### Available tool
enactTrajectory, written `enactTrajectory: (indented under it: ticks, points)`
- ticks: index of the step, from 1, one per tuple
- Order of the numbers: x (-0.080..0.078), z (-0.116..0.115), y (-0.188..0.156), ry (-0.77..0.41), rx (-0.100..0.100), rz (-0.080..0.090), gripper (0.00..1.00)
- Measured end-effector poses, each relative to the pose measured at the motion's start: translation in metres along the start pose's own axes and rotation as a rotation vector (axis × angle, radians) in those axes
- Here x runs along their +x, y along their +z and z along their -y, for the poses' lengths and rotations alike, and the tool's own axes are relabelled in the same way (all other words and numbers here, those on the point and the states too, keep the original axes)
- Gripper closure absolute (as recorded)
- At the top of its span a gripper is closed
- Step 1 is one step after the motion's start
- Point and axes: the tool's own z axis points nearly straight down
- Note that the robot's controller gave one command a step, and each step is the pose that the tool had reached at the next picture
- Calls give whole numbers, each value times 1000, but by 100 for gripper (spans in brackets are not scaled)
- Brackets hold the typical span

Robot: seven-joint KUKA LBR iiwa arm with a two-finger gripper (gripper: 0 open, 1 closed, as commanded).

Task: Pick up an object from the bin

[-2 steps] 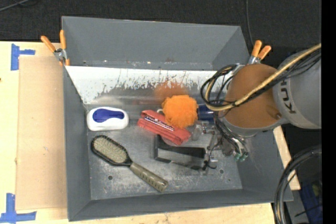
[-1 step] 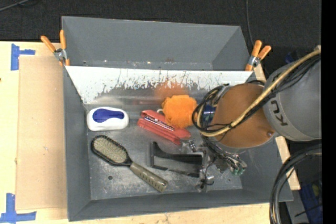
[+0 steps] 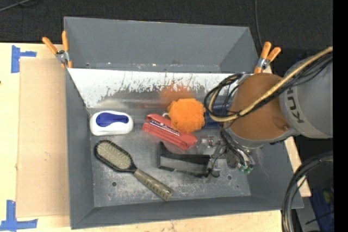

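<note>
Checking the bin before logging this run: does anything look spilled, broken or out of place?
Nothing stands out. The hairbrush, white-and-blue item, red packet and orange puff lie loose and whole; only the bin's back wall looks scuffed.

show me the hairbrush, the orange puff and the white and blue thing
hairbrush (image 3: 114, 156), camera view, on its bristle head
orange puff (image 3: 186, 114), camera view, on its fuzzy middle
white and blue thing (image 3: 111, 123), camera view, on the middle of its top

bin (image 3: 157, 46): grey | ball (image 3: 186, 115): orange | packet (image 3: 169, 132): red | brush (image 3: 115, 156): olive | scrubber (image 3: 111, 123): white, blue patch | gripper (image 3: 182, 163): black
</note>
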Motion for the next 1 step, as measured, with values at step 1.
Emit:
enactTrajectory:
  ticks: [1]
  points:
    - [0,0,0,0,0,0,100]
